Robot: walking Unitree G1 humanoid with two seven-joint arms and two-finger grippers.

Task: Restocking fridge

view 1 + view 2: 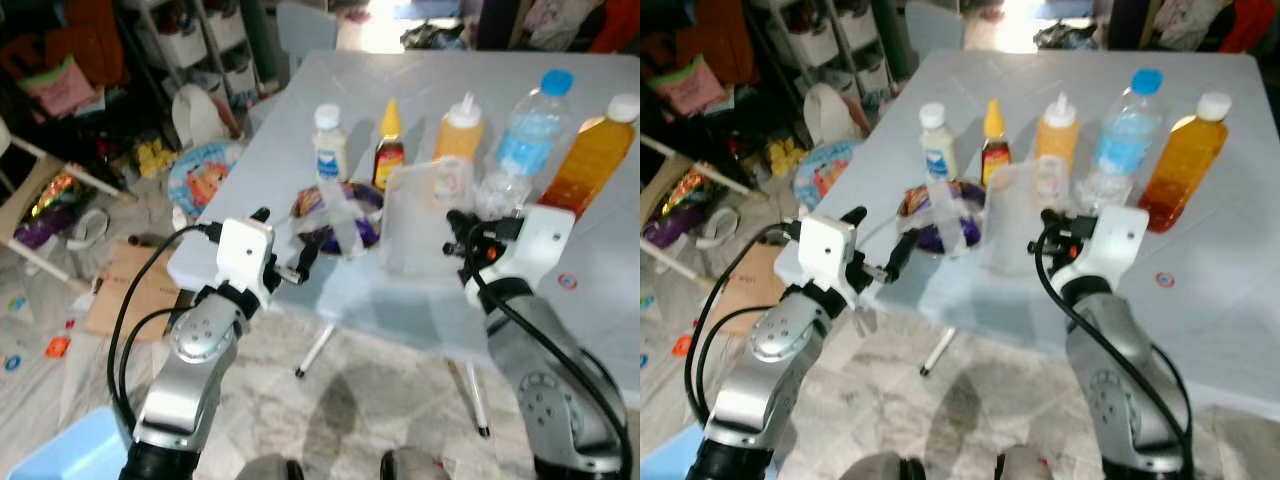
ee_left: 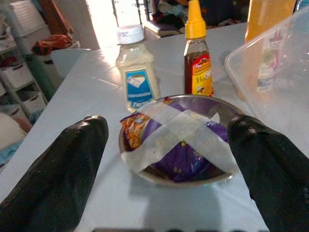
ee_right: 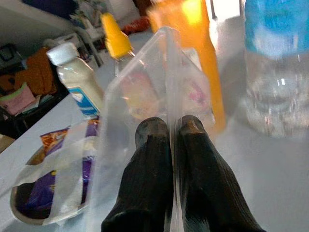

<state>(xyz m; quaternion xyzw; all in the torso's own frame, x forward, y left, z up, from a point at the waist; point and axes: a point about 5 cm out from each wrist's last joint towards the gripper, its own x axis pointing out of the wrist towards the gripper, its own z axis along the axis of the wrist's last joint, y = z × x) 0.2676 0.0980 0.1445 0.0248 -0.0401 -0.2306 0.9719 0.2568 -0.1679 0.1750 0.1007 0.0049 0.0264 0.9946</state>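
A pale grey table [image 1: 600, 310] carries a row of bottles: orange juice bottle [image 1: 597, 152], water bottle [image 1: 530, 130], sauce bottles. In front of them, the right tool [image 3: 169, 137] is clenched on the wall of a clear plastic container [image 1: 425, 215] standing upright. Just beside it, the left tool [image 2: 166, 145], fingers spread wide, faces a taped steel bowl [image 2: 176, 140] of purple food near the mayonnaise bottle [image 2: 137, 75] and honey bottle [image 2: 197, 55].

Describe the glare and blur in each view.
Left eye view: blown-out light beyond the table, soft overall. Left wrist view: bright window glare, open left gripper fingers blurred, bowl sharp. Right wrist view: bottles out of focus, right gripper pinching the clear container.
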